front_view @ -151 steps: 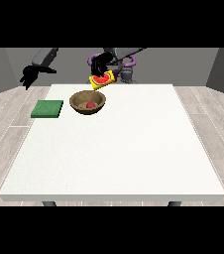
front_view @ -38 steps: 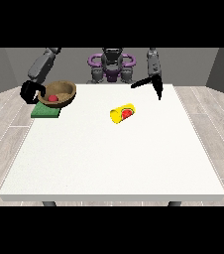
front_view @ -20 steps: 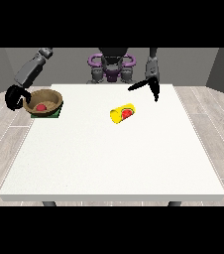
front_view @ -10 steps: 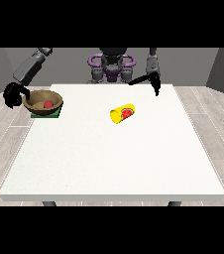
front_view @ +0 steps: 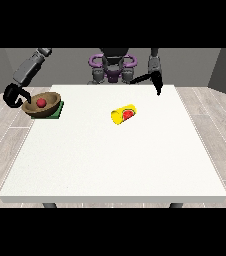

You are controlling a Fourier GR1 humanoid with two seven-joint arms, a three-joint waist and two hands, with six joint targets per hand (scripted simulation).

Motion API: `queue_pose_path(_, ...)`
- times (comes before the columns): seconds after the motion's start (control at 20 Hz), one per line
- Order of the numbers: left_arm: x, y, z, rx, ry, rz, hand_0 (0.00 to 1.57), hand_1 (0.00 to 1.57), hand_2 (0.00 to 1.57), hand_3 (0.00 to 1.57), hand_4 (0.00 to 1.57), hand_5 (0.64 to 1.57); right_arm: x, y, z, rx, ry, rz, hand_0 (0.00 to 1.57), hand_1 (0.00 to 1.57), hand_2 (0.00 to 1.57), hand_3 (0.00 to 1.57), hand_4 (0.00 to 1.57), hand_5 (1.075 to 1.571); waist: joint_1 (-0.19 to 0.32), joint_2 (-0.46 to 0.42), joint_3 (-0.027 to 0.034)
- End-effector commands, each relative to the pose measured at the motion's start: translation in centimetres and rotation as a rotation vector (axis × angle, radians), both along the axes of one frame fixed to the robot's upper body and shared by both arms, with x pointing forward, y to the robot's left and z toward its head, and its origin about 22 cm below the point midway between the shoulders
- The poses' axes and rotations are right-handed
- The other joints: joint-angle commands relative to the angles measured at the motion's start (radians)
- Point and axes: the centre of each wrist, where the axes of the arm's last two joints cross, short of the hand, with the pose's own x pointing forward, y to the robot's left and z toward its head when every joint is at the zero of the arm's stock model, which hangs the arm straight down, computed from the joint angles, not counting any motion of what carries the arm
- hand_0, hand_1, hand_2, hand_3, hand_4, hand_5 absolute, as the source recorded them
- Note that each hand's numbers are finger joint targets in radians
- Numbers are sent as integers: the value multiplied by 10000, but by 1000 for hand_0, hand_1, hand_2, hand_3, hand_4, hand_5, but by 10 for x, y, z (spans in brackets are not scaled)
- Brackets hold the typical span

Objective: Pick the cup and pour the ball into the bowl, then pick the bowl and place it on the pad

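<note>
resting on the green square pad [front_view: 59,111] at 9 o'clock, the rigid, light brown wooden bowl [front_view: 42,105] with red ball [front_view: 41,102]; robot hand at the view's left [front_view: 13,95] curled at its rim, the best hold; other robot hand [front_view: 157,85] holds nothing, fingers unclear.

A large white surface [front_view: 110,160] fills most of the front view, its near edge casting a thin shadow above two dark legs [front_view: 49,205] (only their tops show). Around it lies a floor [front_view: 212,130] of pale grey-brown planks. Behind, plain grey walls [front_view: 70,62] meet at a darker corner on the right.
</note>
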Motion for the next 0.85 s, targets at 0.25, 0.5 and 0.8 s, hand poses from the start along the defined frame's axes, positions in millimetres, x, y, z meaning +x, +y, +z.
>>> queue_pose_path(0.25,-12,4,14,-163,-419,31,0,0,0,0,0,1565,-9,-23,45,-1089,-198,-1025,0,0,405,238,0,1487,-129,378,1)
queue_pose_path(0.5,-22,-2,21,-173,-228,98,0,0,0,0,0,1568,-1,-15,37,-1005,-2,-884,0,0,326,275,0,1492,-143,64,7)
queue_pose_path(0.8,-8,7,-28,-244,1390,284,0,0,0,0,0,1569,-15,-38,101,-579,-77,22,0,0,189,288,0,1503,-261,-1327,-24)
